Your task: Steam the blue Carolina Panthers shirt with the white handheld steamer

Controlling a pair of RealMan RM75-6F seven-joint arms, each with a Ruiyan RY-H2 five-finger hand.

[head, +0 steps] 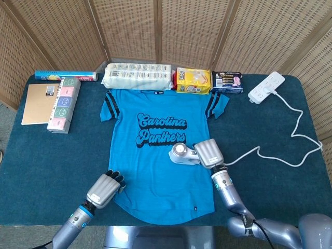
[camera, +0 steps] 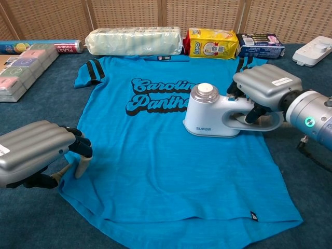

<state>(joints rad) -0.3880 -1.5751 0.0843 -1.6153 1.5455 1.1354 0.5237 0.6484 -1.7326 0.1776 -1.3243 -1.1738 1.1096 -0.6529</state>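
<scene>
Two hands in play, steaming looks mid-way at best. Shirt (camera: pixel 155 155) lies flat on the table (head: pixel 41 155), face up, collar toward the far edge. Right hand (camera: pixel 262 91) grasps the white steamer (camera: pixel 212 116) by its handle, fingers wrapped through the loop; the steamer's base sits on the shirt, just below the right end of the "Carolina Panthers" lettering, mid-chest height near the shirt's right edge. Left hand (camera: pixel 36 150) is at the shirt's lower left hem corner, fingers curled down on the cloth edge; looks like it pins or pinches the hem, cannot tell which. No steam visible, so cannot tell if the steamer is on. Judgement: only the right-centre strip is being covered now; lettering, left half, sleeves and lower hem likely left. Packets along the shirt's collar side and a power strip (head: pixel 266 86) beyond the shirt's right sleeve are untouched.
</scene>
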